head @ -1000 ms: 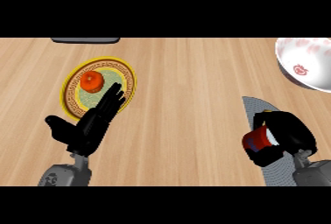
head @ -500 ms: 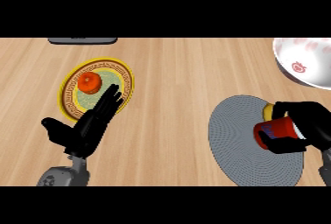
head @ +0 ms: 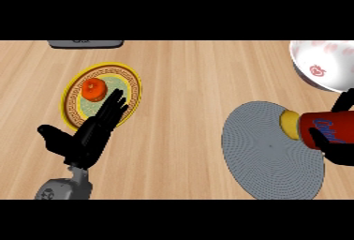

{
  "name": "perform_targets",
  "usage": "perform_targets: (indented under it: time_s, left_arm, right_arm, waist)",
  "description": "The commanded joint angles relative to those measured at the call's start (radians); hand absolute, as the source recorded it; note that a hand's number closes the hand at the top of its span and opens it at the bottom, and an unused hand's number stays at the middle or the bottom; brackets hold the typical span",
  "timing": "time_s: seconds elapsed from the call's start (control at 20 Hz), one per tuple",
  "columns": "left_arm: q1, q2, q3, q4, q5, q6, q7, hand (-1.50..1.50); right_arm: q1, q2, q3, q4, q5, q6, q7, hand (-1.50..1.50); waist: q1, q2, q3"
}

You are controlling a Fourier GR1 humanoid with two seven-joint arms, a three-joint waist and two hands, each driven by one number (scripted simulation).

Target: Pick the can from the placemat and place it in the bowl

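Note:
A red can [head: 319,128] with a yellow lemon at its end lies tipped on its side above the right part of the round grey placemat [head: 266,150]. My right hand [head: 336,149] is at the right edge, its black fingers curled round the can. The white bowl [head: 325,65] with red marks sits at the far right, beyond the can. My left hand [head: 90,136] rests open at the lower left, fingers straight and pointing up over the plate's edge.
A yellow-rimmed patterned plate [head: 128,89] at the left holds an orange-red fruit [head: 93,88]. A dark grey object [head: 84,43] lies at the counter's far edge, upper left. Bare wooden counter stretches between the plate and the placemat.
My right hand has carried the can to the right and upward, away from the placemat's middle, uncovering most of the mat. The can now lies more on its side. The left hand has stayed still.

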Motion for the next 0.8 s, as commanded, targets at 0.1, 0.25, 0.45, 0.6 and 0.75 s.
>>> perform_targets:
  time_s: [0.1, 0.25, 0.45, 0.6, 0.75]
  left_arm:
    - [-0.037, -0.019, -0.004, -0.004, -0.029, 0.026, 0.031, 0.00]
    - [-0.052, -0.007, 0.035, 0.063, -0.015, -0.016, -0.024, 0.00]
    - [-0.046, -0.013, 0.040, 0.098, -0.002, -0.044, -0.053, 0.00]
    - [-0.034, -0.026, 0.030, 0.097, -0.035, -0.027, -0.066, 0.00]
    - [-0.047, -0.039, 0.011, 0.050, -0.024, -0.019, -0.008, 0.00]
  right_arm:
    - [-0.124, -0.022, -0.149, -0.045, -0.096, 0.119, 0.089, 1.50]
    - [-0.176, -0.013, -0.165, 0.026, -0.076, 0.097, 0.052, 1.50]
    - [-0.267, -0.053, -0.261, 0.156, -0.131, 0.104, -0.001, 1.50]
    - [-0.338, -0.068, -0.227, 0.287, -0.069, 0.078, -0.043, 1.50]
    - [-0.422, -0.035, -0.188, 0.493, -0.010, -0.034, -0.111, 1.50]
  waist:
    - [0.012, 0.004, 0.001]
    - [0.014, 0.006, 0.001]
    - [0.015, 0.006, 0.001]
    - [0.018, 0.006, 0.001]
    - [0.028, 0.009, 0.001]
